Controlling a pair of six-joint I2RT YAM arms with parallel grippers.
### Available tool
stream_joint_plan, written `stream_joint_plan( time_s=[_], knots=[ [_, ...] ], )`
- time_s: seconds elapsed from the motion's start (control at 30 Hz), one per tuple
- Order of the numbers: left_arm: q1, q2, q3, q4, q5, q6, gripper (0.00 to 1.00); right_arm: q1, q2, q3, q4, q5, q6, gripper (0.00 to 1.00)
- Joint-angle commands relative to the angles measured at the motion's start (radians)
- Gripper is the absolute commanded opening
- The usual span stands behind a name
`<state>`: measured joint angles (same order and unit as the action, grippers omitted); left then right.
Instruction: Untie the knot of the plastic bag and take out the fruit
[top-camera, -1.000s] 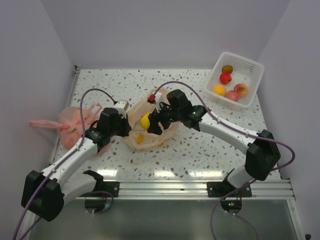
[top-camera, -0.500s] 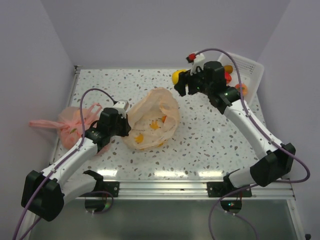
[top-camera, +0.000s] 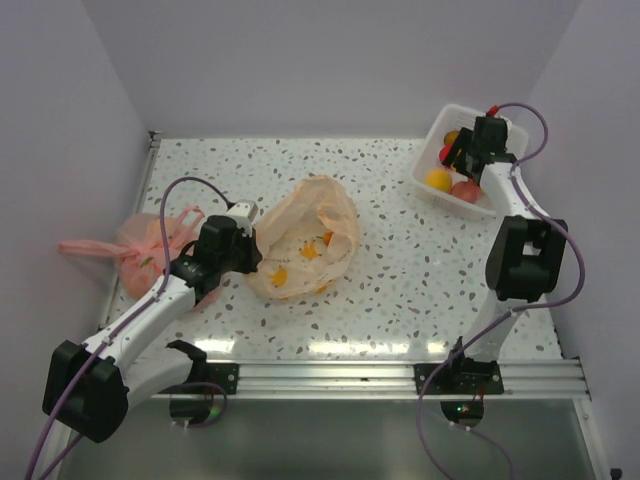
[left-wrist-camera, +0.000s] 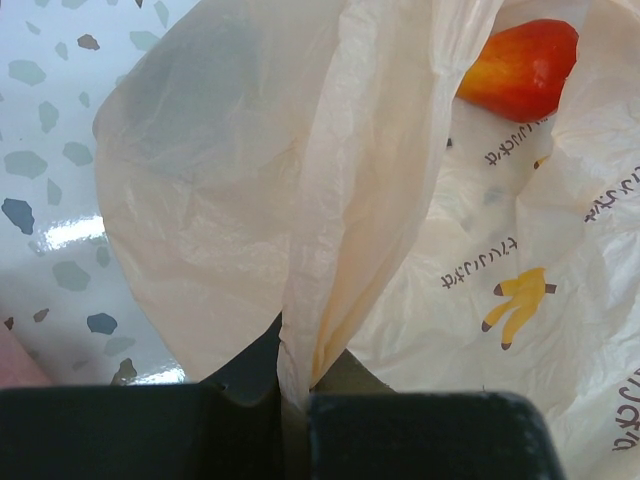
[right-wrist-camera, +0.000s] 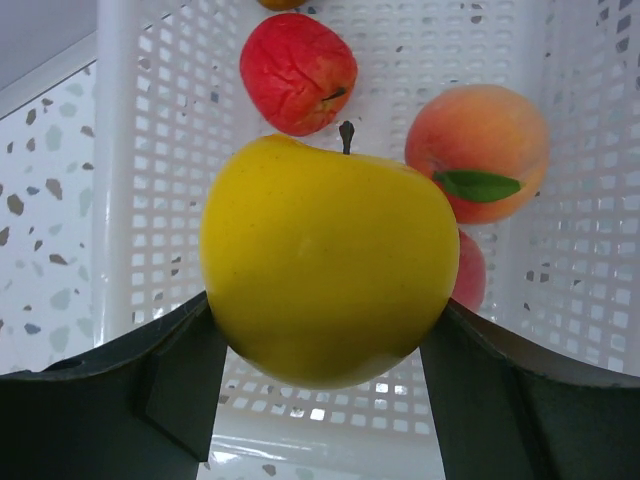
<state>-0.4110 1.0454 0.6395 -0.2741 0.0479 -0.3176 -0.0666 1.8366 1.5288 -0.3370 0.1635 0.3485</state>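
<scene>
The pale peach plastic bag (top-camera: 305, 240) lies mid-table with its mouth gaping, and no knot shows on it. My left gripper (top-camera: 252, 250) is shut on a fold of the bag's rim (left-wrist-camera: 300, 330), pinched between its jaws (left-wrist-camera: 295, 385). Inside the bag (left-wrist-camera: 250, 200) lies a red-orange fruit (left-wrist-camera: 520, 70). Over the white basket (top-camera: 512, 160) at the far right, my right gripper (top-camera: 462, 152) is opening around a yellow apple (right-wrist-camera: 330, 260), which hangs above the basket's mesh floor (right-wrist-camera: 130, 200).
The basket holds a red apple (right-wrist-camera: 298, 70), a peach with a leaf (right-wrist-camera: 480, 135) and other fruit. A pink tied bag (top-camera: 145, 245) sits at the table's left edge beside my left arm. Walls close in on three sides.
My right arm has carried the yellow apple from the bag's mouth across to the basket at the far right. The left gripper and the bag have stayed put.
</scene>
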Motion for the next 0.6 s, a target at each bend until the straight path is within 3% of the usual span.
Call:
stream_joint_plan(
  time_s=[0.0,0.03,0.07,0.23,0.4,0.57],
  knots=[
    [0.008,0.002,0.005,0.013,-0.01,0.023,0.0,-0.009,0.021,0.106,-0.003,0.051,0.067,0.72],
    [0.009,0.002,0.005,0.013,-0.011,0.023,0.0,-0.009,0.021,0.123,-0.025,0.073,0.07,0.94],
    [0.008,0.004,0.005,0.013,-0.008,0.023,0.0,-0.007,0.02,0.125,-0.037,0.102,0.081,0.99],
    [0.008,0.008,0.006,0.015,-0.014,0.023,0.0,-0.007,-0.11,-0.008,-0.005,0.104,0.102,0.99],
    [0.006,0.015,0.003,0.01,-0.006,0.018,0.0,0.024,-0.293,-0.159,0.016,-0.034,0.095,0.99],
    [0.008,0.03,0.025,-0.011,-0.045,0.023,0.0,0.171,-0.512,-0.304,0.021,-0.212,0.017,0.99]
  ],
)
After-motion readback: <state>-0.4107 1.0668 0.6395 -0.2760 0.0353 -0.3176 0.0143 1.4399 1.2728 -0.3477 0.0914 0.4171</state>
